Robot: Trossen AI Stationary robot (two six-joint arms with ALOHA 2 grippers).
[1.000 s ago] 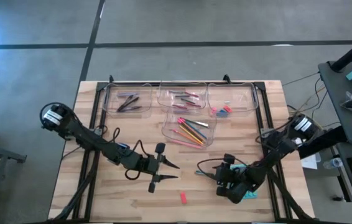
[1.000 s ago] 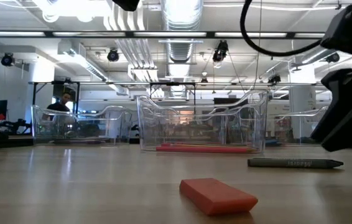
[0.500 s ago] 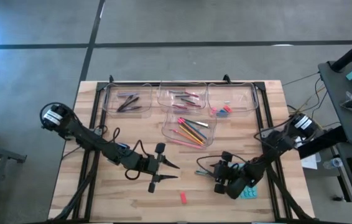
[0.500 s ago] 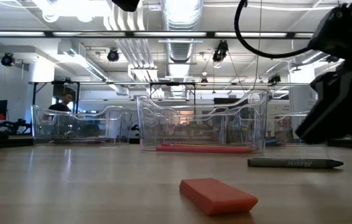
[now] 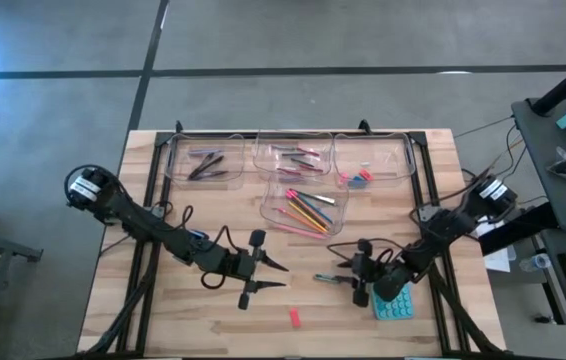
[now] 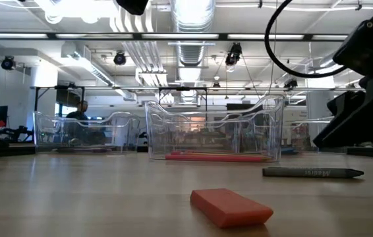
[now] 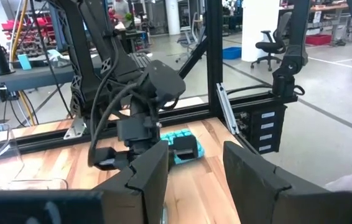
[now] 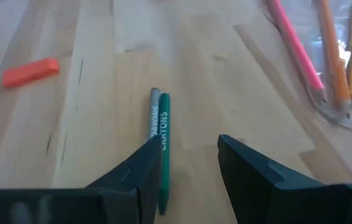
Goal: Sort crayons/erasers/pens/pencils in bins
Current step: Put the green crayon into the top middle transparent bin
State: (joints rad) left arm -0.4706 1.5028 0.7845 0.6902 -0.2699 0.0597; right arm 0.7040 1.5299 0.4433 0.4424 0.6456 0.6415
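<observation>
- The right gripper (image 5: 360, 272) stands open over the near right part of the table (image 5: 153, 310), its two dark fingers (image 8: 250, 177) apart with nothing between them.
- Two crayons (image 8: 160, 134), one grey and one green, lie side by side on the wood just ahead of those fingers, beside one fingertip rather than in the gap, and not touched.
- The right arm reaches in from the table's right edge, bent low, with the teal pop-it toy (image 5: 393, 303) lying just beside it.
- The left gripper (image 5: 268, 275) is open too, fingers spread and empty, near the table's middle; its arm stretches in from the left edge.
- An orange-red eraser (image 5: 294, 318) lies alone on the near wood, between the two grippers and apart from both.
- Four clear bins (image 5: 303, 207) stand farther back: three in a row along the far edge, and one in front of them holding the pencils (image 5: 308, 208).
- A pink pencil (image 8: 295, 46) lies against the inside of that front bin.
</observation>
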